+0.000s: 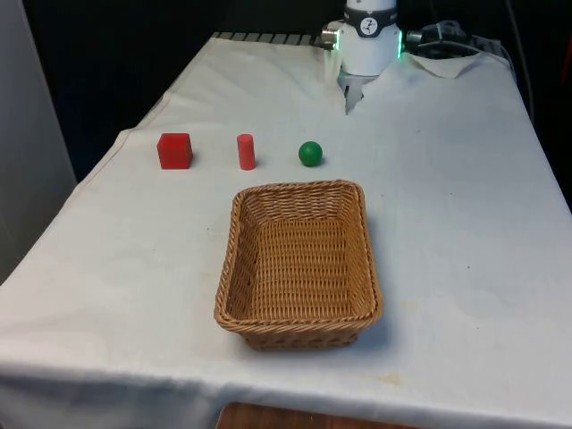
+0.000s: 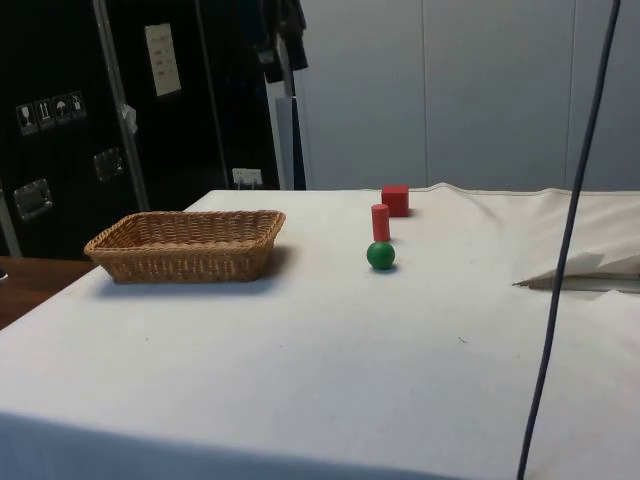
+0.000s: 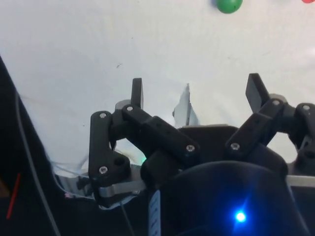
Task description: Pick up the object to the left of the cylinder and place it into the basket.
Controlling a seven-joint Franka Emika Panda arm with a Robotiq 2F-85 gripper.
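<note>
Three objects stand in a row on the white cloth beyond the basket. A red cube (image 1: 174, 150) (image 2: 395, 199) is at the front view's left. Beside it stands an upright red cylinder (image 1: 246, 151) (image 2: 380, 221), then a green ball (image 1: 310, 153) (image 2: 380, 255) (image 3: 229, 4). The empty wicker basket (image 1: 299, 187) (image 2: 185, 262) sits nearer the front camera. My gripper (image 3: 196, 91) hangs open high over the cloth near the gap between the basket and the row, with nothing between its fingers (image 3: 137, 91).
The cloth is folded and rumpled by the robot's base (image 1: 353, 94). A dark cable (image 2: 570, 240) hangs across the side view. The table drops off at the front view's left edge (image 1: 89, 179) and at the front.
</note>
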